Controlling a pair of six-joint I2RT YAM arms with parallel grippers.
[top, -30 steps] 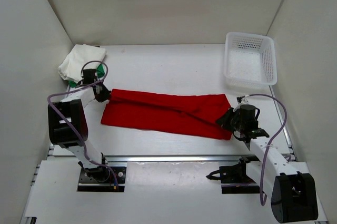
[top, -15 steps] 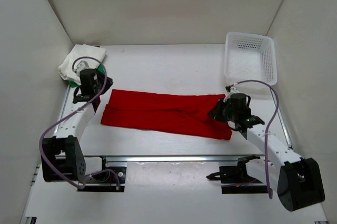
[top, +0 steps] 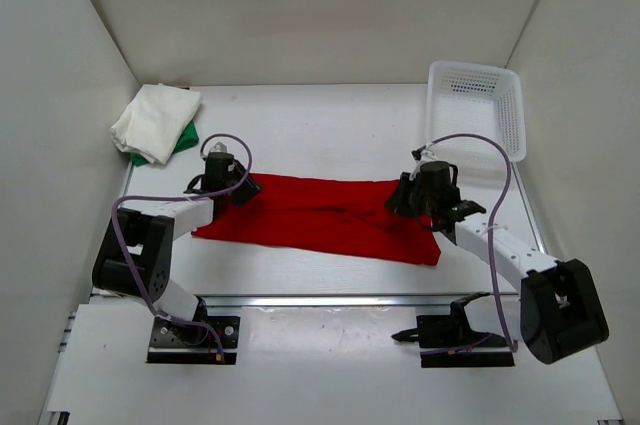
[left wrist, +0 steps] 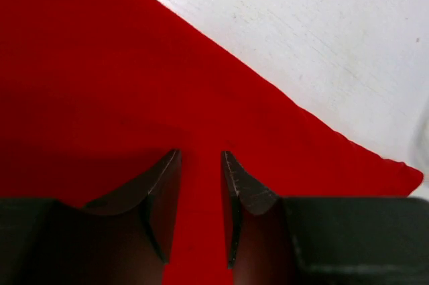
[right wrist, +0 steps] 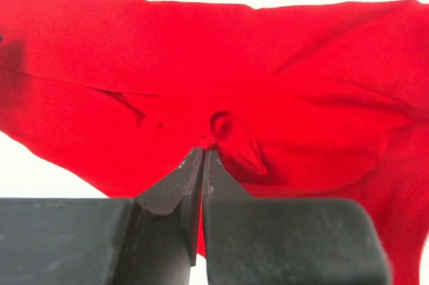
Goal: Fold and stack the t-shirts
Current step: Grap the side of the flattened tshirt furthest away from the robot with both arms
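Red t-shirt (top: 320, 217) runs long left-right: left pincer (left wrist: 201, 157), jaws apart, over its left end; right pincer (right wrist: 203, 149) clamped on a cloth tuck near its right end.

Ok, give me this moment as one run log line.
left gripper: open above red shirt | right gripper: shut on red shirt | white shirt over green shirt, far left

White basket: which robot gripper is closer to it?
Right. The right gripper is at the end of the red t-shirt nearest the white basket; the left gripper is at its far end.
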